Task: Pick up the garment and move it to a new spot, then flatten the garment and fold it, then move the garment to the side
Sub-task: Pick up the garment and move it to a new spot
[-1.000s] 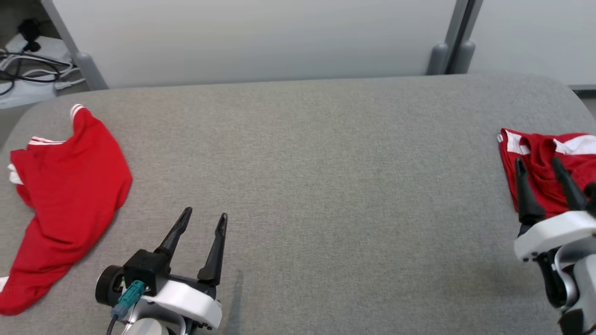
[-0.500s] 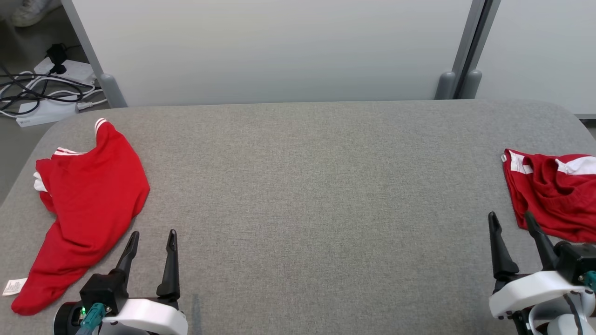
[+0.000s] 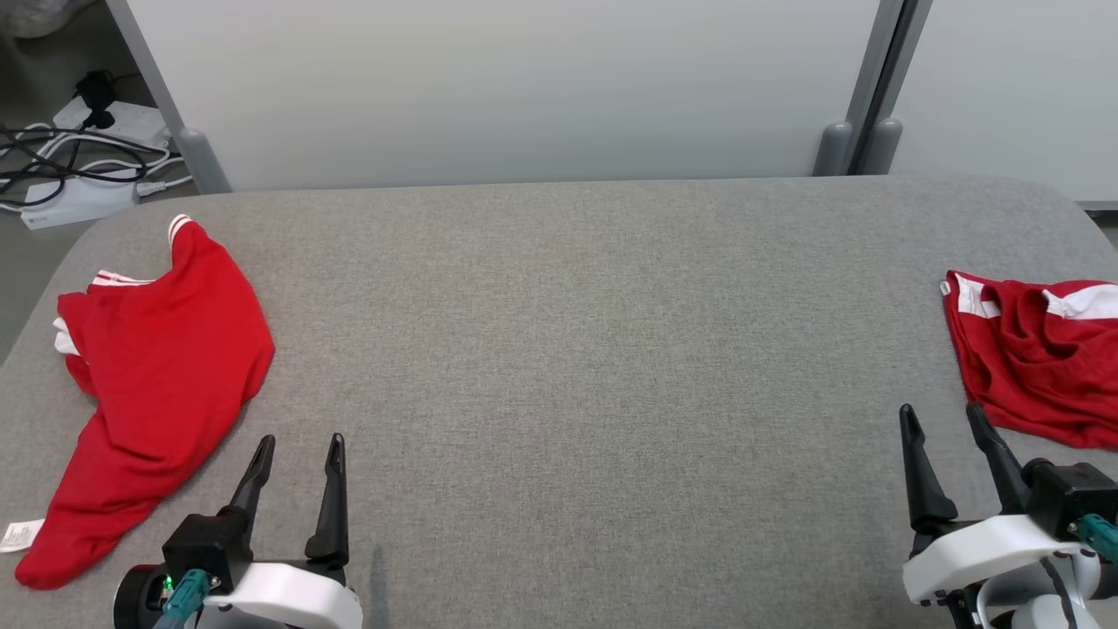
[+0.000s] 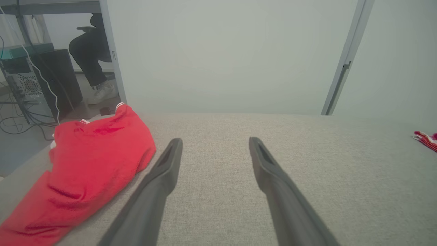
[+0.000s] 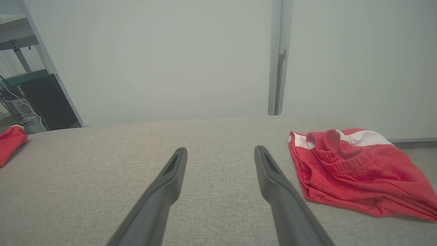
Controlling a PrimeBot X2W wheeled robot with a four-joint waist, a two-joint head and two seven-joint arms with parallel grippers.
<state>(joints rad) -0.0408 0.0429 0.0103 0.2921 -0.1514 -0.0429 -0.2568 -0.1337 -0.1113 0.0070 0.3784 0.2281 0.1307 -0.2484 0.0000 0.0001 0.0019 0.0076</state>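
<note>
At the right edge of the grey fabric table [image 3: 576, 349], crumpled red-and-white shorts [image 3: 1031, 367] are lying beside your right gripper [image 3: 940, 411]; it and the left gripper [image 3: 301, 441] are gaping empty. Be hovering above the table.

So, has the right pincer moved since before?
Yes. The right pincer drew back toward the robot: it overlapped the red shorts before, now sits short of them.

Readable text, brands, numbers: none. One white tag [image 3: 19, 535] at the near tip of the left red garment [image 3: 157, 349]; print too small to read.
</note>
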